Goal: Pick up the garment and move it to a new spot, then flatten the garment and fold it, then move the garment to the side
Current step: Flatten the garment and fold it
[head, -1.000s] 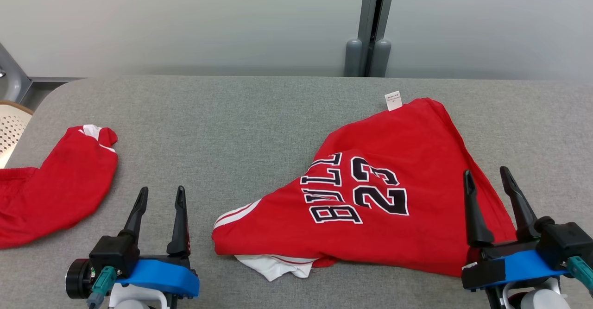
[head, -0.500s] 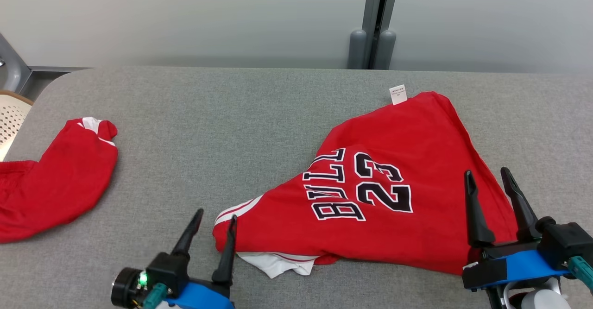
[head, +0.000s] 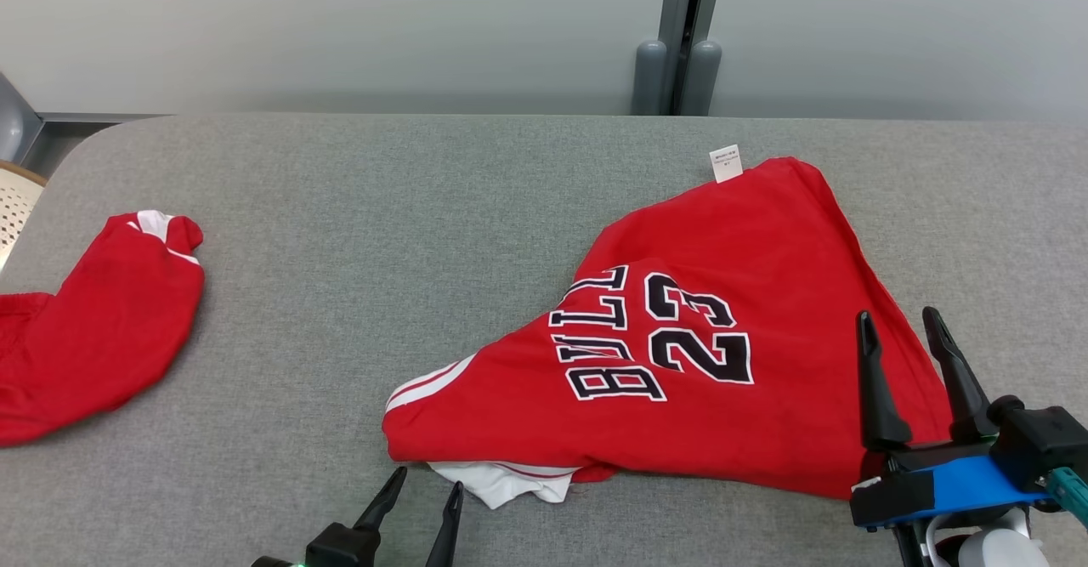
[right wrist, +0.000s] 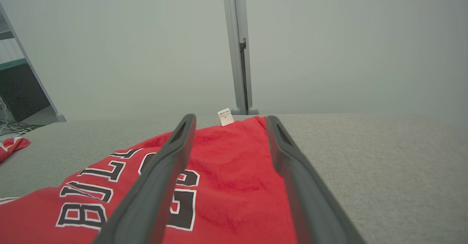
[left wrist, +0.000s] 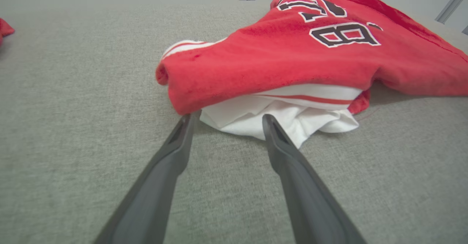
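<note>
**Position.** The red jersey (head: 680,329) lies crumpled on the grey tabletop (head: 382,210), right of centre in the head view. The print faces up and a white care label (head: 725,163) sits at the far edge. A white inner layer (left wrist: 310,116) protrudes from under the near hem. A second red garment (head: 93,329) lies well apart, at the left edge.

**Grippers.**
- Left gripper (left wrist: 228,116): fingers (left wrist: 164,171) spread wide and empty. They are low over the tabletop, with the tips right at the near hem, either side of the white layer's left corner.
- Right gripper (head: 897,314): fingers spread wide and empty, over the jersey's near right corner.

**Handling.** The fabric appears light, soft and limp. Expect it to sag and drape, not hold its shape. The layers are likely to slide over one another, so a pinch on the top layer alone may peel it away.

**Recommended hold.** Pinch the near hem through all layers at the left corner. Take the near right corner with the right gripper, then lift both evenly.
</note>
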Controlling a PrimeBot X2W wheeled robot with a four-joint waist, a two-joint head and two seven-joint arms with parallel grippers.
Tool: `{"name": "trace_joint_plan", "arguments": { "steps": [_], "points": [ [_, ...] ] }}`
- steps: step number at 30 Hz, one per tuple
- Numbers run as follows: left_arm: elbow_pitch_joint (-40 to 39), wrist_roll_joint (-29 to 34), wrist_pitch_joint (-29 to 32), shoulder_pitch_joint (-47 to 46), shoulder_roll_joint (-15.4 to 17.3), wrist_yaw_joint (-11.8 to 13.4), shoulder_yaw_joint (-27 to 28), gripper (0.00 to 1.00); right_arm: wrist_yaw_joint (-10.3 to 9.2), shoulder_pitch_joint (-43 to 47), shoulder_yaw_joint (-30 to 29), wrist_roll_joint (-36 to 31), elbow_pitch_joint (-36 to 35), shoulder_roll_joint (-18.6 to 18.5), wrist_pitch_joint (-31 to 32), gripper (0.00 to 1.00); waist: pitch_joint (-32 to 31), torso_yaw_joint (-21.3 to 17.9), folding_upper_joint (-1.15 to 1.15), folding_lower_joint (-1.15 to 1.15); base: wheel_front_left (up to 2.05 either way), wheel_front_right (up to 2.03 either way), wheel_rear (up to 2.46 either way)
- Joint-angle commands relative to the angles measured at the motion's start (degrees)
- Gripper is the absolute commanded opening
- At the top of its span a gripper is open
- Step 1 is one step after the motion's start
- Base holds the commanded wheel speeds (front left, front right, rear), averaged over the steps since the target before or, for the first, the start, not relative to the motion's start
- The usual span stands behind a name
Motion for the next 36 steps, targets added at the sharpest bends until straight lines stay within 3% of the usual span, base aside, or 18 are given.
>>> {"name": "trace_joint_plan", "arguments": {
  "steps": [1,22,23,24,25,26,36],
  "points": [
    [0.2,-0.2,-0.2,-0.5,0.2,-0.1,-0.2,1.0,0.01,-0.5,0.1,0.3,0.2,0.1,-0.2,1.0,0.0,-0.1,0.0,0.0,0.0,0.0,0.0],
    [16.8,-1.4,0.2,-8.6,-1.0,-0.1,-5.0,1.0,0.01,-1.2,0.8,0.0,1.7,0.1,-0.2,1.0,0.4,-2.2,0.0,0.0,0.0,0.0,0.0],
    [17.5,-1.6,0.2,-8.9,-1.1,-0.1,-5.4,0.9,0.01,-1.1,0.8,0.1,1.7,0.1,-0.2,1.0,0.3,-2.1,0.0,0.0,0.0,0.0,0.0],
    [18.0,-1.8,0.2,-9.1,-1.2,-0.1,-5.8,0.47,0.01,-1.1,0.9,0.2,1.8,0.1,-0.2,1.0,0.2,-2.0,0.0,0.0,0.0,0.0,0.0],
    [18.3,-2.1,0.3,-9.4,-1.2,-0.1,-6.1,0.18,0.01,-1.0,0.9,0.3,1.7,0.1,-0.2,1.0,0.1,-1.9,0.0,0.0,0.0,0.0,0.0],
    [17.9,-2.4,0.2,-9.9,-1.3,-0.1,-6.2,0.02,0.01,-1.0,0.9,0.3,1.6,0.1,-0.2,1.0,0.0,-1.7,0.0,0.0,0.0,0.0,0.0],
    [6.9,-3.7,-0.1,-7.8,0.7,-0.1,-4.0,0.0,0.01,1.3,0.6,0.9,1.9,0.0,-0.2,1.0,-2.7,0.7,0.0,0.0,0.0,0.0,0.0]
  ]
}}
